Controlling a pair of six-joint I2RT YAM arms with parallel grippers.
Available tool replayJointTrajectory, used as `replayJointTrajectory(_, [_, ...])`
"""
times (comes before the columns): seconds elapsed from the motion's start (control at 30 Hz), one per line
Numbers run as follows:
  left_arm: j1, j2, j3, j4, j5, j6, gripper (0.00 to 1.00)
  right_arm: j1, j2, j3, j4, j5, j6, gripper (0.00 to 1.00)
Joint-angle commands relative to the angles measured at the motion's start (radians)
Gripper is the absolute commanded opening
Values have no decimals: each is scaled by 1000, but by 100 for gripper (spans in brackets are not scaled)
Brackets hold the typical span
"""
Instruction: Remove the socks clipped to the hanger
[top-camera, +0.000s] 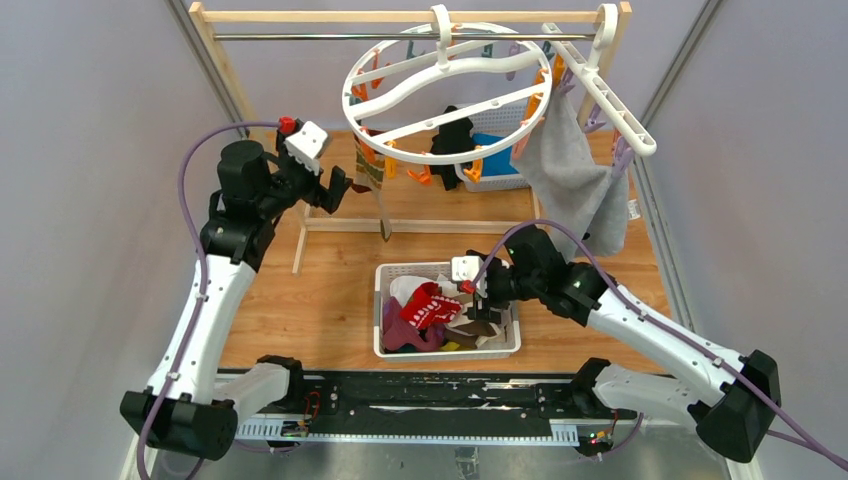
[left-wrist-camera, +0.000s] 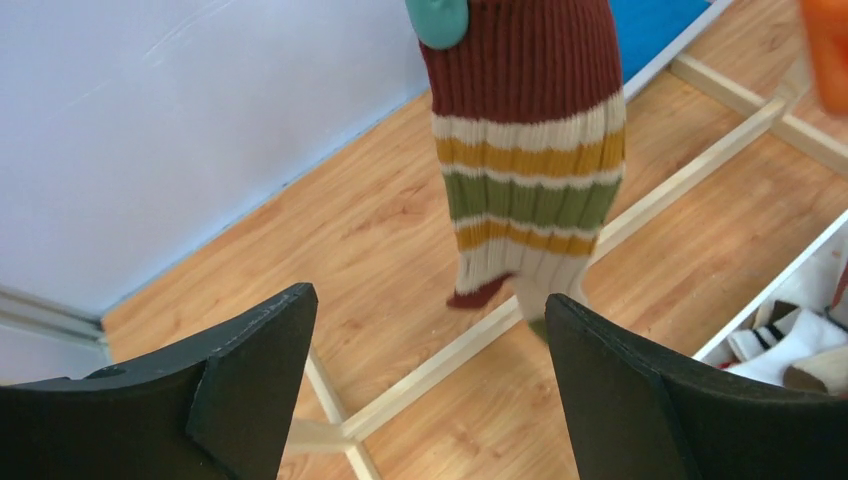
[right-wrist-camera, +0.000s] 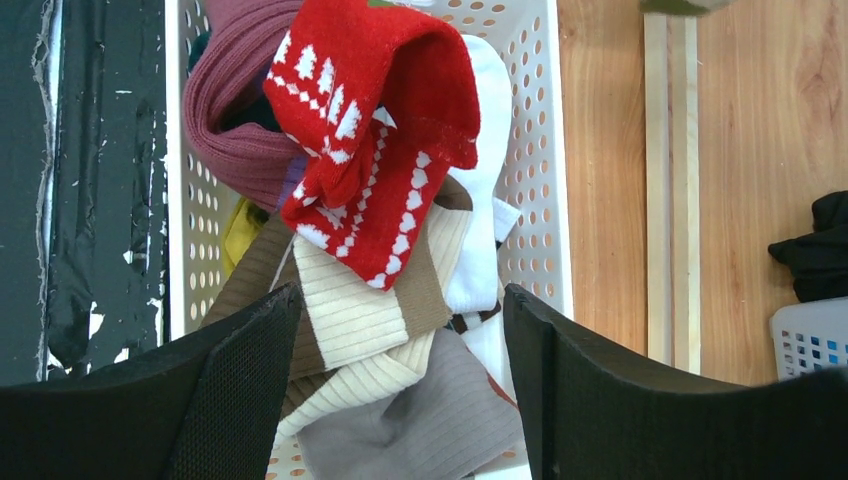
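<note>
Judging by how things lie, we take the step in hand to be the approach to the striped sock (left-wrist-camera: 525, 150), which hangs from a teal clip (left-wrist-camera: 440, 20) at the left edge of the hanger (top-camera: 447, 95); the hanger itself hangs by its hook from the rail (top-camera: 400, 36) at the far middle of the scene. Our left end effector (left-wrist-camera: 430, 340) is raised near that sock with its fingers spread wide and nothing between them, and the sock shows in the gap, farther off and not touched. Our right end effector (right-wrist-camera: 400, 330) hovers over the white basket (top-camera: 385, 275) on the table (top-camera: 330, 300), fingers apart and empty. The next move, as we read it, calls for bringing the left fingers up around the ribbed fabric below the clip, closing firmly, then pulling down so the clip gives way without swinging the hanger. Counting, we see two hangers and two pieces clipped to the round one: the striped sock and a dark sock (top-camera: 452, 135) near the middle. In the basket we count at least five: a red sock (right-wrist-camera: 375, 150) with white pattern on top, a maroon ribbed one, a brown-cream one, a white one and a grey one, plus a yellow scrap we cannot identify. One large grey cloth (top-camera: 575, 180) hangs to the right, apart from the task
</note>
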Motion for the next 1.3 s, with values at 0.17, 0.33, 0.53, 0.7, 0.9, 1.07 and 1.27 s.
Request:
replayJointTrajectory(0.17, [29,125,78,368,224,-274,91,-16,-28,-33,17,-21,-13,73])
replayJointTrajectory(0.33, [29,190,139,450,217,-373,93,-16,-23,-39,20,-26,-14,73])
replayJointTrajectory(0.53, [29,272,205,525,224,-458,89,-16,-22,-39,23,-30,-14,73])
replayJointTrajectory(0.7, [29,308,227,585,270,-518,79,-16,-21,-38,22,-29,-11,73])
replayJointTrajectory(0.9, [29,299,210,618,318,-531,64,-16,-10,-30,19,-29,-11,73])
replayJointTrajectory(1.07, [28,273,175,632,385,-526,55,-16,6,-21,20,-35,-11,72])
replayJointTrajectory(1.27, [26,190,93,631,416,-502,55,-16,7,-24,20,-34,-12,72])
